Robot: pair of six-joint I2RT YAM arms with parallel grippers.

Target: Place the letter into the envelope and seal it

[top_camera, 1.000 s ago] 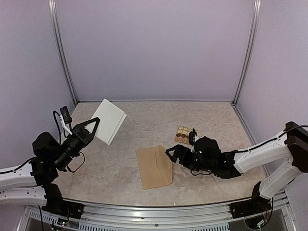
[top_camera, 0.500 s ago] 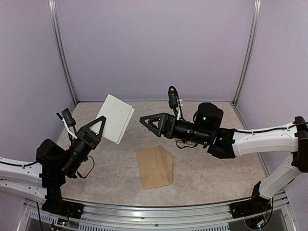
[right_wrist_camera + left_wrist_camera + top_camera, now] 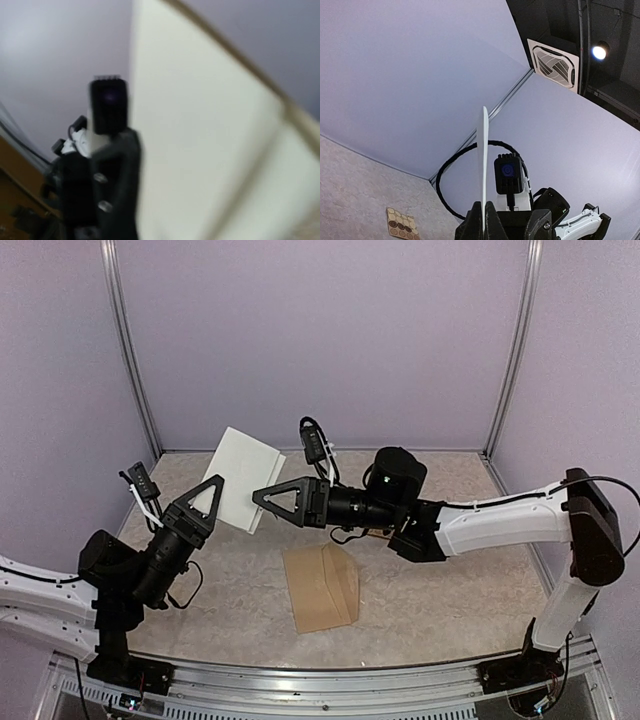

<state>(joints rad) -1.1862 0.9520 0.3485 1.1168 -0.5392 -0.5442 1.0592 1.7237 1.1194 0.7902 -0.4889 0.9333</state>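
My left gripper (image 3: 213,486) is shut on the lower edge of the letter (image 3: 246,476), a white sheet held up in the air over the table's back left. In the left wrist view the letter (image 3: 483,160) stands edge-on out of the shut left gripper (image 3: 484,212). My right gripper (image 3: 260,497) reaches in from the right, its tip at the letter's lower right edge. The right wrist view is blurred, with the letter (image 3: 215,150) filling most of it, and my left gripper shows dark at the left there. The brown envelope (image 3: 322,586) lies on the table below the right arm.
A small card of round gold and brown stickers (image 3: 402,224) lies on the table behind the right arm. The lilac walls (image 3: 320,340) and metal corner posts (image 3: 130,370) enclose the marbled table (image 3: 230,600) on three sides.
My right arm has risen from beside the envelope and swung left and up to the letter. My left arm has lifted the letter a little higher and to the right.
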